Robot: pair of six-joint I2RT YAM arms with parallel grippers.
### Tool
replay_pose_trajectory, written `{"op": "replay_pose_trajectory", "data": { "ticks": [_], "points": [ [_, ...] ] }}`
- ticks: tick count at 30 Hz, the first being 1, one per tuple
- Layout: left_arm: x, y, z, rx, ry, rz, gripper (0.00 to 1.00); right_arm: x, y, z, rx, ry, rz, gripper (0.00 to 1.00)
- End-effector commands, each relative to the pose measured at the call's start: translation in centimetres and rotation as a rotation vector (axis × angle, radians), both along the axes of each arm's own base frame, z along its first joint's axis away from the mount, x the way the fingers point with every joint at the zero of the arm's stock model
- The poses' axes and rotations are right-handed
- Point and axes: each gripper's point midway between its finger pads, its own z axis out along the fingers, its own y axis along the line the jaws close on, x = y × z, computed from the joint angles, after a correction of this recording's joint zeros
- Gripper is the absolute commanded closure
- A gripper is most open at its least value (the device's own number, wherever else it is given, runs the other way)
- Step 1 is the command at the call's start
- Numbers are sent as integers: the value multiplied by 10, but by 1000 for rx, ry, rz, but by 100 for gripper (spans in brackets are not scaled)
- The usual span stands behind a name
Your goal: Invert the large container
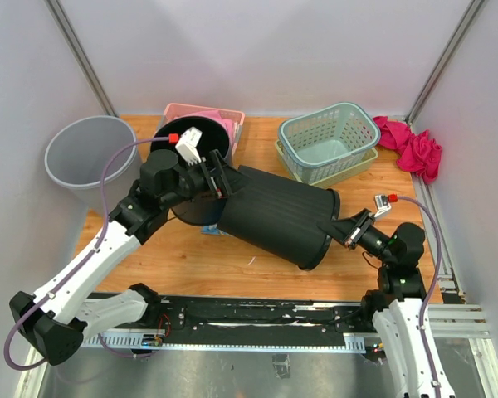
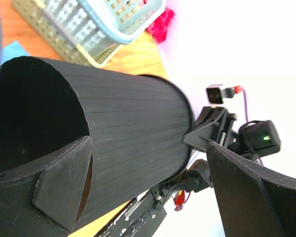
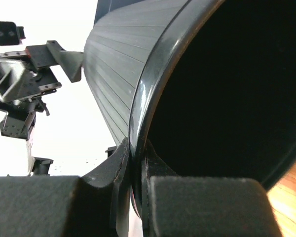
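Observation:
The large black ribbed container point(image 1: 278, 215) lies on its side across the middle of the table, open mouth toward the right. My right gripper point(image 1: 349, 228) is shut on the mouth's rim, one finger inside and one outside point(image 3: 137, 153); the dark interior fills the right wrist view beside the outer wall point(image 3: 113, 74). My left gripper point(image 1: 222, 181) is at the container's left end, fingers spread wide point(image 2: 148, 148). One finger point(image 2: 64, 187) rests at the edge of that end; the other point(image 2: 256, 192) stands clear of the container point(image 2: 128, 133).
A grey bin point(image 1: 87, 157) stands at the back left. A pink basket point(image 1: 207, 116) and a second black round container point(image 1: 187, 149) are behind the left gripper. A teal basket point(image 1: 328, 141) sits nested in a yellow one, with a magenta cloth point(image 1: 415, 145) at the back right.

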Motion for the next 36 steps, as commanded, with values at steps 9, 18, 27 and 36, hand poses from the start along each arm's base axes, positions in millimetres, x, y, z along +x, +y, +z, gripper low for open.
{"op": "replay_pose_trajectory", "data": {
  "ticks": [9, 18, 27, 36],
  "points": [
    [-94, -83, 108, -288, -184, -505, 3, -10, -5, -67, 75, 209, -100, 68],
    [-104, -124, 82, -278, -131, -598, 3, -23, -28, -116, -120, 379, -238, 50],
    [-105, -144, 69, -265, -108, -641, 3, -42, -61, -145, -394, 505, -334, 47],
    [-79, -116, 95, -85, -216, -446, 1, -47, -116, -100, -713, 409, -501, 41]
  ]
}}
